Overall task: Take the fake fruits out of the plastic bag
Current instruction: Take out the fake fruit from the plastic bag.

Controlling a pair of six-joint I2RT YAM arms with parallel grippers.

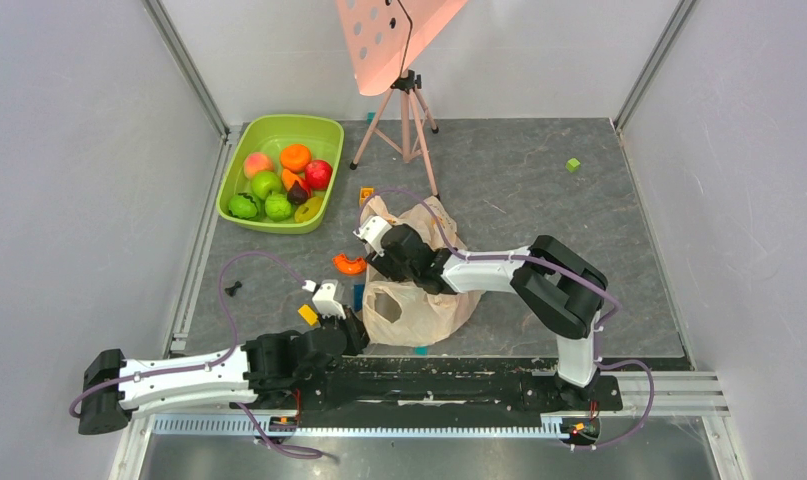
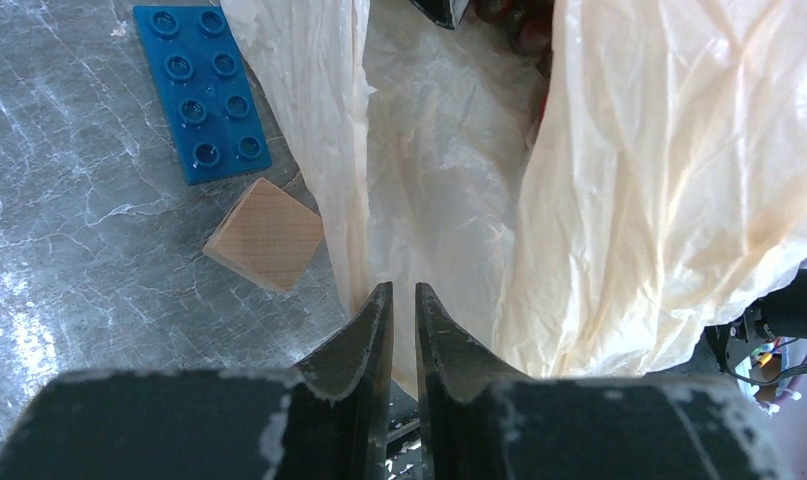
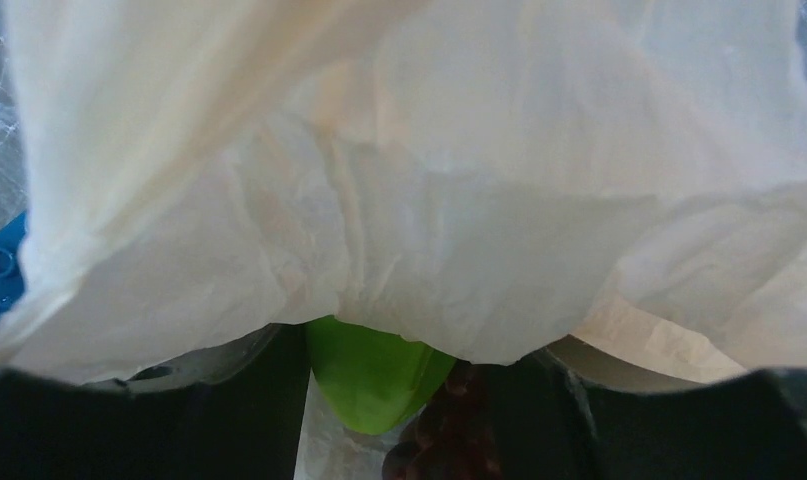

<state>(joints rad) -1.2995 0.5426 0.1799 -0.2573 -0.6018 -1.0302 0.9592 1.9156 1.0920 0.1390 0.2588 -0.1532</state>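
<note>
The plastic bag (image 1: 424, 300) lies crumpled at the table's middle. My left gripper (image 2: 404, 295) sits at its near left corner, jaws almost together with the bag's (image 2: 669, 200) edge pinched between them. My right arm's wrist (image 1: 409, 258) reaches into the bag from the right, its fingers hidden there in the top view. In the right wrist view my right gripper (image 3: 419, 345) is under the bag film (image 3: 429, 200). A green fruit (image 3: 374, 375) and a dark purple grape bunch (image 3: 459, 420) fill the gap between its fingers. Several fake fruits (image 1: 279, 185) lie in the lime-green tub (image 1: 279, 126).
A blue studded brick (image 2: 204, 95) and a wooden block (image 2: 264, 232) lie left of the bag. An orange arc piece (image 1: 349, 264) and a yellow block (image 1: 307, 315) are nearby. A tripod (image 1: 407, 120) stands behind the bag; a small green cube (image 1: 573, 165) sits far right.
</note>
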